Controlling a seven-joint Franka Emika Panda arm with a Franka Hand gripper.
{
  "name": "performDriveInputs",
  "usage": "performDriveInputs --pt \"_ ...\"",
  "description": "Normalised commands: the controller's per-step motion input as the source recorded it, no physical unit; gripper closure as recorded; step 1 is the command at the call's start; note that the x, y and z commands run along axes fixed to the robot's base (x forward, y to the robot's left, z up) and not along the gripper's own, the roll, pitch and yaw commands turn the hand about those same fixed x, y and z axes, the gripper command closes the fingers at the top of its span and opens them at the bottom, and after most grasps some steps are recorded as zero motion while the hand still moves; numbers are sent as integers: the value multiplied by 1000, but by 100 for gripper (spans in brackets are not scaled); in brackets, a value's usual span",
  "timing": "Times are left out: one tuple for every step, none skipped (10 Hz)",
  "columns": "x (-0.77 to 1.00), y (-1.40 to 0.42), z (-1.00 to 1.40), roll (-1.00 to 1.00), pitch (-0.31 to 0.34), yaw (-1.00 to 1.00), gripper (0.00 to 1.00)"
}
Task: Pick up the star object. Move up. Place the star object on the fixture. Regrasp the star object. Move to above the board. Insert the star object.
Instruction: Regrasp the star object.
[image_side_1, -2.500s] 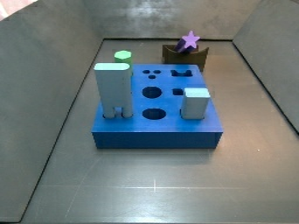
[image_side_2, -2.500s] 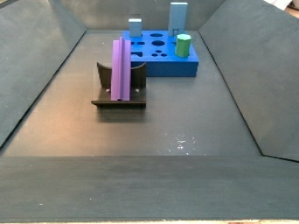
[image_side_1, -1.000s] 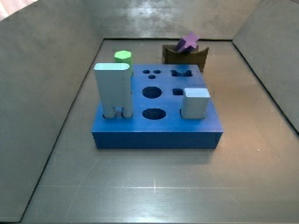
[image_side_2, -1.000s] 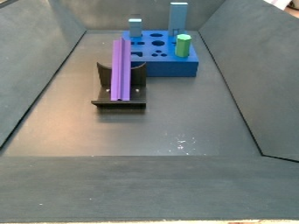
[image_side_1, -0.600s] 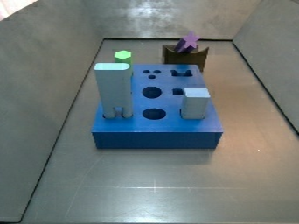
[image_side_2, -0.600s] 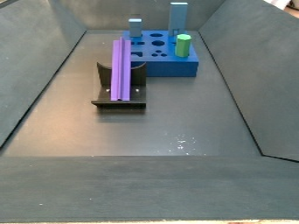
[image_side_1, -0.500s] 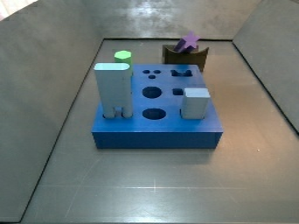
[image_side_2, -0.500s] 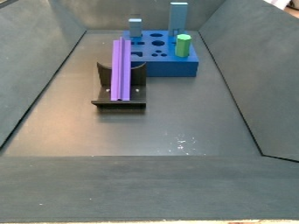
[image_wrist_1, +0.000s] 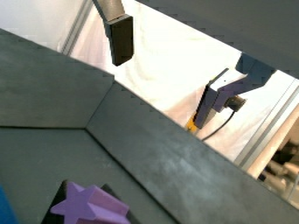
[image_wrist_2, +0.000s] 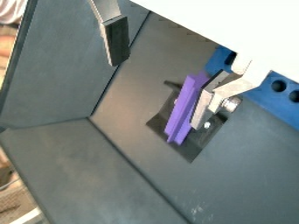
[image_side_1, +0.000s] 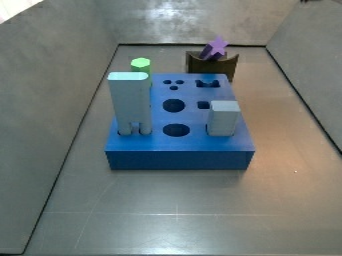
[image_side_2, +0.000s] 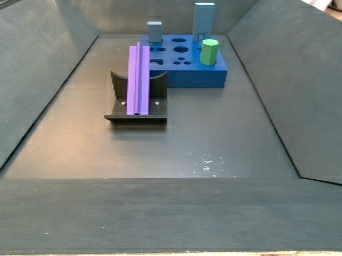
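One star object (image_side_2: 138, 78) is on the rig, a purple ridged peg lying in the notch of the single dark fixture (image_side_2: 136, 112), leaning lengthwise against its upright part; in a side view only its star-shaped end (image_side_1: 215, 48) shows above the fixture (image_side_1: 211, 66). One blue board (image_side_1: 179, 122) sits on the grey bench (image_side_1: 174, 210) just in front of the fixture in that view, and it appears again behind the fixture in the opposite side view (image_side_2: 187, 62). Standing in the board are three pieces: one tall pale block (image_side_1: 128, 101), one green hexagonal peg (image_side_1: 140, 66) and one grey cube (image_side_1: 223, 117). About seven open holes remain in its top face.

The pincer (image_wrist_2: 170, 52) shows only in the wrist views, high above the bench and well apart from every piece. Its two fingers (image_wrist_2: 115, 39) stand wide apart with nothing between them. Past them, the star object (image_wrist_2: 184, 109) lies on the fixture (image_wrist_2: 191, 140), with the board's edge (image_wrist_2: 271, 87) beside it. In a wrist view the peg's star end (image_wrist_1: 89, 206) appears near the frame's edge, below the spread pincer (image_wrist_1: 176, 63).
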Motion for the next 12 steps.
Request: performDriveInputs --pt "124 -41 0 322 115 262 0" --pt "111 -37 0 214 58 256 0" --pt "92 -42 -9 191 22 241 0" --pt "84 -45 -1 180 -1 218 0" --pt "37 48 -1000 137 9 205 0" --pt "41 48 -1000 132 -1 177 0" --pt "50 44 -1000 122 -36 151 0" --pt "61 37 -1000 99 -75 121 0" --pt "67 36 -1000 87 -88 96 0" --pt "71 34 -1000 83 -97 78 0" --pt "79 29 -1000 78 -103 33 0" --pt "82 25 -1000 77 -102 19 0"
